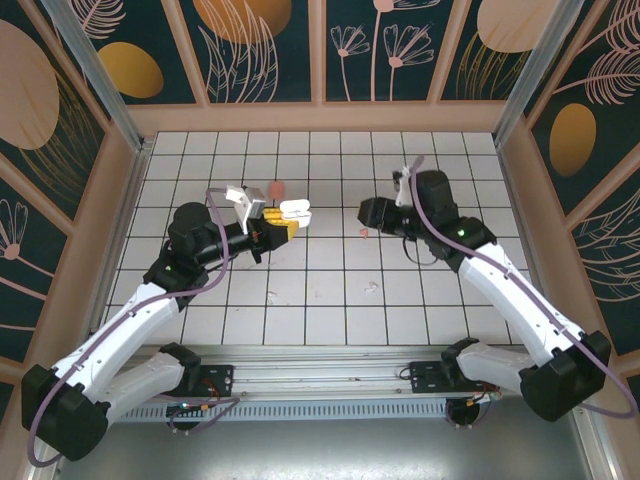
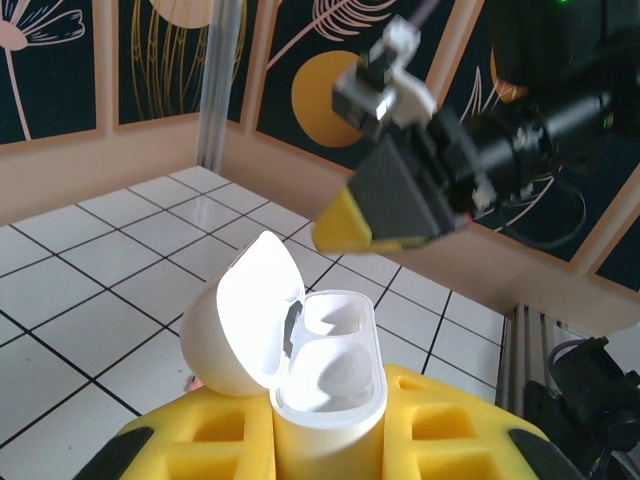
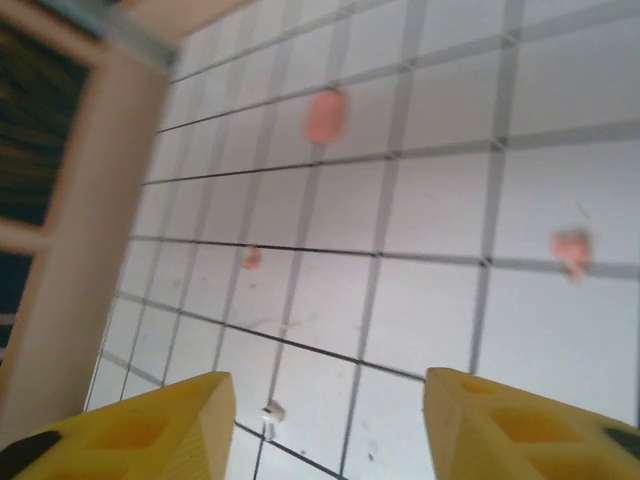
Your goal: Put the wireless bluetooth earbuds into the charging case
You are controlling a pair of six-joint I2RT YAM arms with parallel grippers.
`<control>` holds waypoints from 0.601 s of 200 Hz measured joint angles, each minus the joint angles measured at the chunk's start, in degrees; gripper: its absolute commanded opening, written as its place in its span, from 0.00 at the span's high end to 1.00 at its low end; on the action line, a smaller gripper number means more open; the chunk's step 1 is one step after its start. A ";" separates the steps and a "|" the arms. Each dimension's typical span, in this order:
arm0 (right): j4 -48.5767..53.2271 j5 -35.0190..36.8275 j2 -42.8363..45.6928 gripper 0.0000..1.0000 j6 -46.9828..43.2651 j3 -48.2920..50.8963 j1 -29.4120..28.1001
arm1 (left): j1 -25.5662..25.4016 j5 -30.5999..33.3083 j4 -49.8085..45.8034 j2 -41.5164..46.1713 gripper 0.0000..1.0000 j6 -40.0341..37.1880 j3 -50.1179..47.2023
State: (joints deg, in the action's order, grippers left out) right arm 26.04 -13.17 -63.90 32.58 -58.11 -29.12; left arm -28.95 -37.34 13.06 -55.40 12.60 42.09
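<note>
My left gripper (image 1: 280, 228) clamps the open case (image 2: 325, 385). My right gripper (image 3: 328, 425) is spread wide above the tiles (image 3: 430, 300)

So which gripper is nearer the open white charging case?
Left. The left gripper is shut on the white charging case, which sits open between its fingers. The right gripper is open and apart from the case, off to its right.
</note>
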 measured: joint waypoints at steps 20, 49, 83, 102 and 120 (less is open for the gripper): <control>2.58 3.98 2.12 0.60 7.26 6.73 0.07 | 0.02 0.02 0.04 0.02 1.00 0.00 -0.46; 3.26 5.90 3.26 0.64 16.65 15.32 -0.24 | 0.00 0.17 0.00 0.11 1.00 -0.17 -0.81; 2.38 7.28 3.87 0.64 25.29 23.04 -3.67 | 0.00 0.42 0.00 0.66 1.00 -0.42 -1.29; 1.64 7.82 3.13 0.66 27.89 24.28 -5.22 | 0.00 0.42 0.02 1.05 1.00 -0.42 -1.86; 0.24 8.35 0.70 0.68 29.33 24.44 -5.84 | 0.00 0.42 0.22 1.16 1.00 -0.42 -2.58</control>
State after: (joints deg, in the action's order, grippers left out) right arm 26.28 -4.82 -63.20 61.91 -33.67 -34.96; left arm -28.95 -36.93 13.28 -54.24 12.19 39.51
